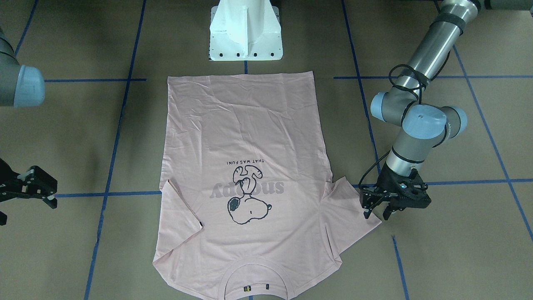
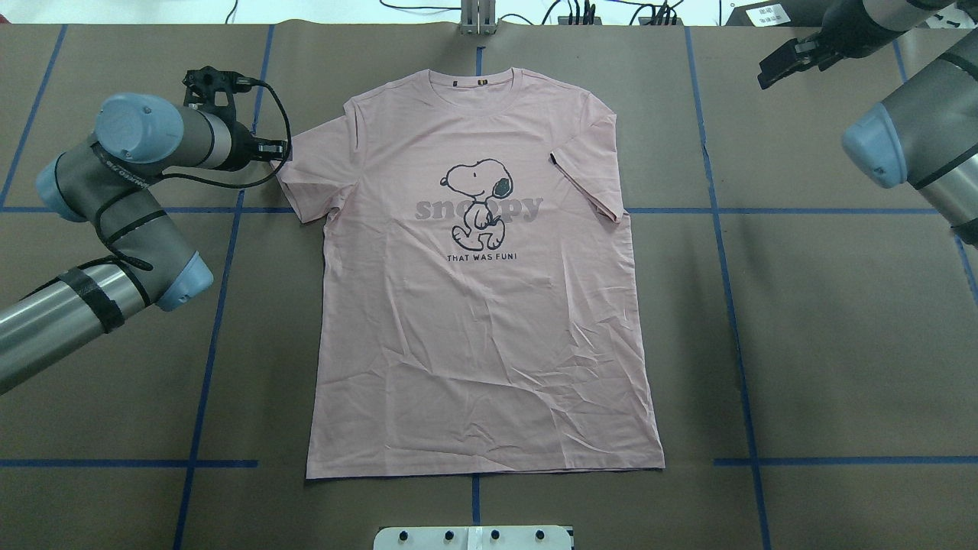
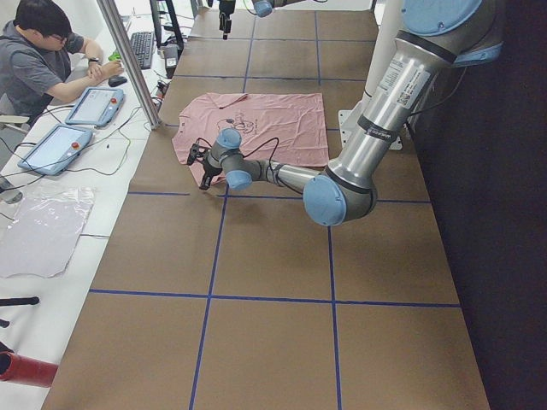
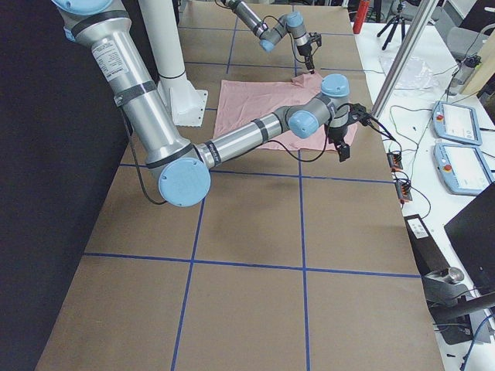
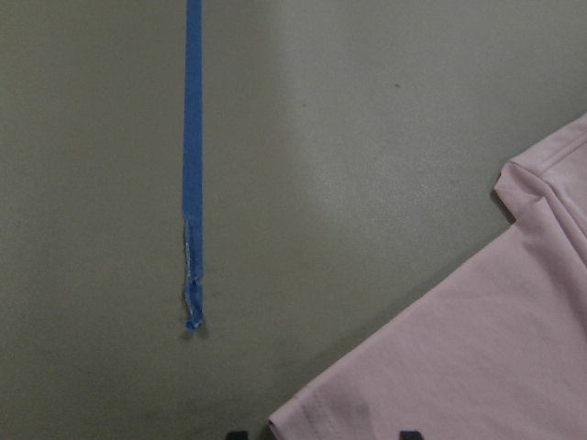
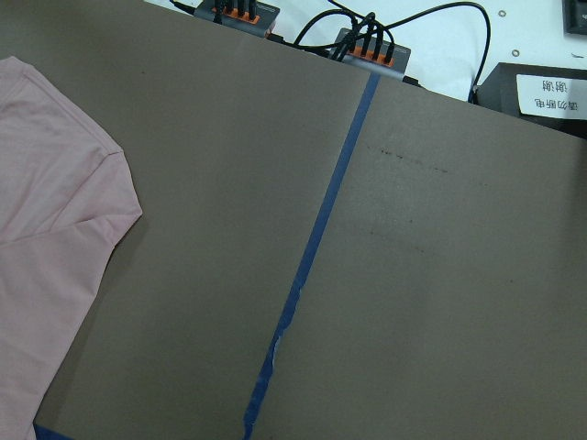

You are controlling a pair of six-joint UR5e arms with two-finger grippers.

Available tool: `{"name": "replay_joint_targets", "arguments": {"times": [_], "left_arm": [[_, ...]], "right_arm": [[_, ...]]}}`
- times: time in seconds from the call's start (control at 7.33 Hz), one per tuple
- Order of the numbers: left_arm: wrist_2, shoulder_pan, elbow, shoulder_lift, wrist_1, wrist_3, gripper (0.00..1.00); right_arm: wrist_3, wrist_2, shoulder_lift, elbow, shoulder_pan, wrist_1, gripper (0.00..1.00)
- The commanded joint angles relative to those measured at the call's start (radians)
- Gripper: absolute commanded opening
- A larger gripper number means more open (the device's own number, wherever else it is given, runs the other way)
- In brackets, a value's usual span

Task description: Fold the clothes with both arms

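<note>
The pale pink Snoopy T-shirt (image 2: 481,321) lies flat and print up in the middle of the table, collar at the far edge; it also shows in the front view (image 1: 245,137). My left gripper (image 1: 378,213) points down, open, with its jaws on either side of the edge of the shirt's sleeve on my left. In the left wrist view that sleeve's corner (image 5: 477,357) lies between the two fingertips. My right gripper (image 1: 46,189) is open and empty, raised well off to the side of the other sleeve (image 6: 46,211); it also shows in the overhead view (image 2: 779,69).
The white pedestal base (image 1: 245,33) stands at the hem end of the shirt. Blue tape lines (image 2: 206,336) cross the brown table. Cable hubs (image 6: 367,46) sit along the far edge. An operator (image 3: 43,60) sits with tablets at a side table.
</note>
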Motion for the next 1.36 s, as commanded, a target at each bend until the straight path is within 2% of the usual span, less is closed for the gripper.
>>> {"name": "replay_joint_targets", "arguments": {"times": [0.0, 0.41, 0.55, 0.68, 0.82, 1.23], "left_arm": [[0.001, -0.001, 0.010, -0.005, 0.001, -0.001, 0.55], [0.003, -0.008, 0.033, -0.019, 0.001, -0.001, 0.52], [0.003, -0.008, 0.034, -0.019, 0.001, -0.001, 0.44], [0.003, -0.008, 0.034, -0.019, 0.000, -0.004, 0.25], [0.003, -0.008, 0.034, -0.019, -0.003, -0.002, 0.00], [-0.002, -0.009, 0.001, -0.013, 0.001, 0.012, 0.00]], "right_arm": [[0.000, 0.000, -0.003, 0.000, 0.000, 0.000, 1.00], [0.000, 0.000, -0.003, -0.001, 0.000, 0.000, 1.00], [-0.002, 0.000, -0.003, -0.001, 0.000, 0.000, 1.00], [-0.002, 0.000, -0.006, -0.001, 0.000, 0.000, 1.00], [-0.002, 0.000, -0.008, -0.001, 0.000, 0.000, 1.00], [0.000, 0.000, -0.015, 0.009, 0.000, 0.000, 1.00]]}}
